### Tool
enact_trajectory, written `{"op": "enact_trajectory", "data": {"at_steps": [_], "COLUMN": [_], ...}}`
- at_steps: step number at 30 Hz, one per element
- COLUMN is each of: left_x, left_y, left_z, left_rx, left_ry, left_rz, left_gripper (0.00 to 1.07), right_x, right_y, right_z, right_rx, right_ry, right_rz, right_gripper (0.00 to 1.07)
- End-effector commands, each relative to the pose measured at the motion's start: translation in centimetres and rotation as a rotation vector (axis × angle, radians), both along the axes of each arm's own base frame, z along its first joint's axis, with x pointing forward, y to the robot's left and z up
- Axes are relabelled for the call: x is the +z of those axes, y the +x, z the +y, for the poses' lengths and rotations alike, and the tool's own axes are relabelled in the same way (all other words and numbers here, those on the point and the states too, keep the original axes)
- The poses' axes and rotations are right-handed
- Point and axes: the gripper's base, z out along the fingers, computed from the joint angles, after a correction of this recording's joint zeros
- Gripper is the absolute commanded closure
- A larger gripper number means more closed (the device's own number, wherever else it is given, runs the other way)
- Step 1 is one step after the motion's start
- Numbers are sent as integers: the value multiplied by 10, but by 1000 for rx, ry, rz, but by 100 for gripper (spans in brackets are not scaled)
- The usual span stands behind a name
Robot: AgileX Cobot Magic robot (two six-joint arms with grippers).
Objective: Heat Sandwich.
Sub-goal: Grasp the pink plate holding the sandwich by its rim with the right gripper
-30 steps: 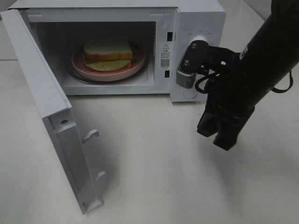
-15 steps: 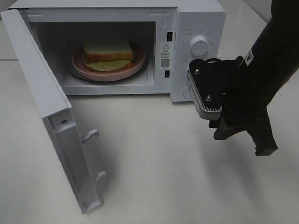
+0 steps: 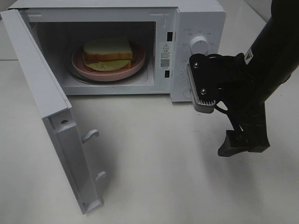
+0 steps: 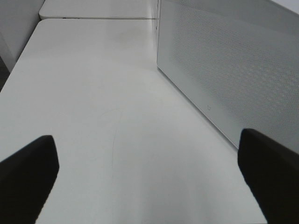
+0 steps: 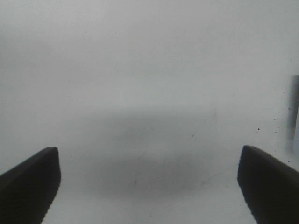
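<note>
Matte white tabletop [image 3: 154, 168], smooth, w/ faint scuffs and soft shadows. On it stands a boxy white microwave [image 3: 198, 16], glossy plastic shell, round white dial [image 3: 200, 43] on the control strip at the right of the cavity. Its door [image 3: 37, 79] is swung fully open to the left; the inner edge carries two hooked white latches [image 3: 90, 135].

Sandwich [image 3: 108, 50] sits inside the cavity: two thick, soft-looking white bread slices, tan-brown crust along the edge, pale yellow-green filling sticking out at the front. It lies on a round pink plate [image 3: 107, 73] that's wider than it, approx centred on the microwave floor.

Right gripper [image 5: 148, 182] hangs over bare tabletop in front of the control strip, away from the cavity; black matte fingers, wedge-shaped, jaws wide apart, nothing btwn them. A grey ribbed block [image 3: 203, 91] w/ two screws sits on that black arm.

Left gripper [image 4: 148, 172] is out of the high view; its own cam shows dark fingers spread wide over bare table, empty, beside a flat grey panel [image 4: 224, 70] w/ fine dot-mesh texture.
</note>
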Motion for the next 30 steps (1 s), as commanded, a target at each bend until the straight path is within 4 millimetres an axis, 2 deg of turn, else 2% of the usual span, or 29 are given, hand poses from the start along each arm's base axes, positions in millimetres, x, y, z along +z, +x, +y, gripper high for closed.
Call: {"op": "enact_trajectory", "data": {"at_steps": [1,5,14,20,30], "left_x": [-1,-1,-1,-1,-1], "left_y": [-4,-4,-4,-4,-4], "left_z": [0,0,0,0,0], "left_rx": [0,0,0,0,0], "left_ry": [2,2,2,2,2], "left_rz": [-23,-23,-23,-23,-23], "left_gripper": [5,5,5,5,5], "right_x": [5,8,14,13,5], "right_y": [2,2,17,33,61], "right_z": [-1,5,33,63,94], "right_rx": [9,67,161,214,244], "right_ry": [-14,-72,-141,-114,-79], "right_rz": [-38,-86,-177,-230,-285], "right_gripper": [6,7,8,10,11]}}
